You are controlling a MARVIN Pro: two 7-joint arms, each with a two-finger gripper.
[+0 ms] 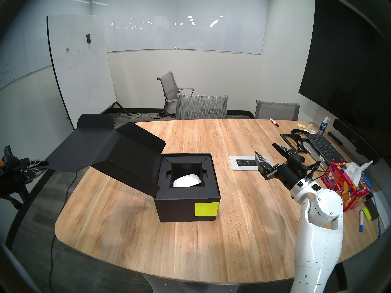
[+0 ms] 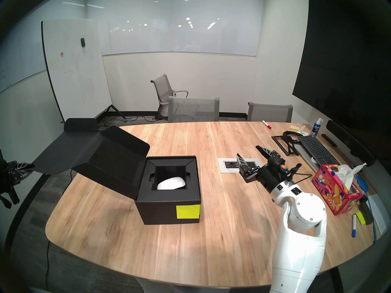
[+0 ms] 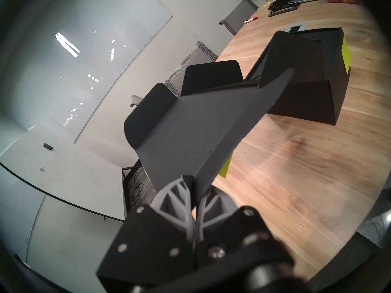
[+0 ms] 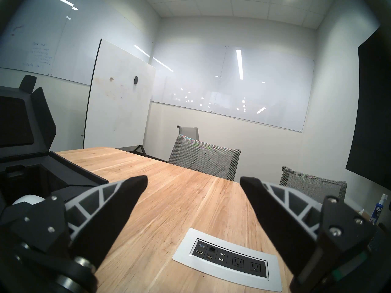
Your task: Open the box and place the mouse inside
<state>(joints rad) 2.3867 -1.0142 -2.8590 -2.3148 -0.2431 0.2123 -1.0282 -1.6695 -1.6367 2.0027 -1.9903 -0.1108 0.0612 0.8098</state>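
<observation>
The left tool [image 3: 191, 193] is clamped on the outer edge of the lid [image 1: 88, 146] of the box [image 1: 186, 208], holding that flap raised and folded out past the bench's left edge. The right tool [image 1: 267, 154] stands with its jaws wide apart and empty, above the bench [image 1: 232, 233] and well to the right of the box, over the power outlet panel [image 1: 243, 162].

The mouse [image 1: 186, 181] lies inside the box, in the square recess of the black insert, below rim level. It is white, smooth and rounded, lying slightly tilted; whether it sits flat on the recess floor cannot be told from the head view.

The box is a black cardboard cube, upright near the bench centre, with a neon yellow-green label [image 1: 206, 209] on its near face.

At the bench's right end are a patterned tissue box [image 1: 338, 189], a keyboard [image 1: 323, 146], a spray bottle [image 1: 323, 126] and markers. Nothing stands between the right tool and the box.
</observation>
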